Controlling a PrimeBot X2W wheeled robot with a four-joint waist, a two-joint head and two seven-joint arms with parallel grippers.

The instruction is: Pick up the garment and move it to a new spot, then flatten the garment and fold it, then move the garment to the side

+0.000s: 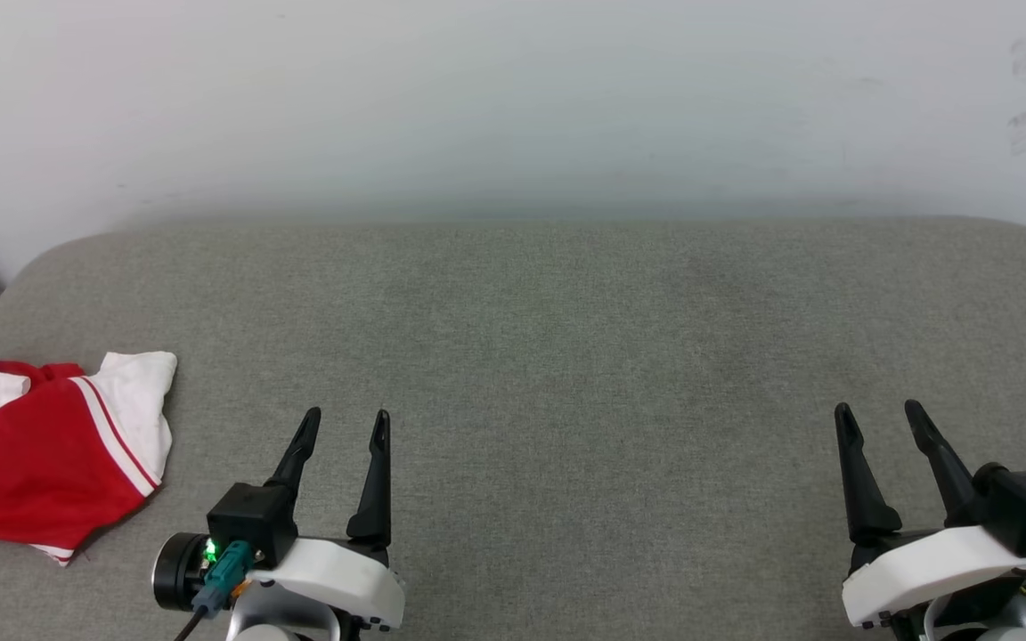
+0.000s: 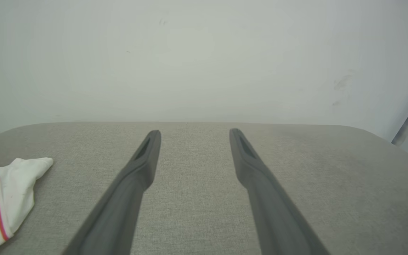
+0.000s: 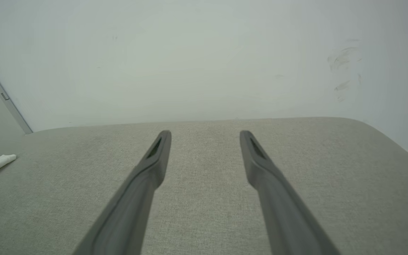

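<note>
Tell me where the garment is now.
In the head view the garment lies at the far left of the grey cushion, left of the left gripper.

There's the left gripper point(image 1: 346, 416), two dark fingers point(image 1: 377, 481) spread wide and pointing forward; the right gripper point(image 1: 879, 409) mirrors it, jaws wide apart.

Head view: I look forward and down from high up onto the grey padded surface point(image 1: 566, 356); the white wall point(image 1: 513, 107) takes the upper third, my left gripper point(image 1: 346, 416) lower left, my right gripper point(image 1: 878, 408) lower right.
Left wrist view: low, close to the padding, facing the wall along my fingers point(image 2: 147, 156).
Right wrist view: equally low, same heading.
Shared: all three catch the garment point(image 1: 50, 445) at the frame's left edge.
</note>
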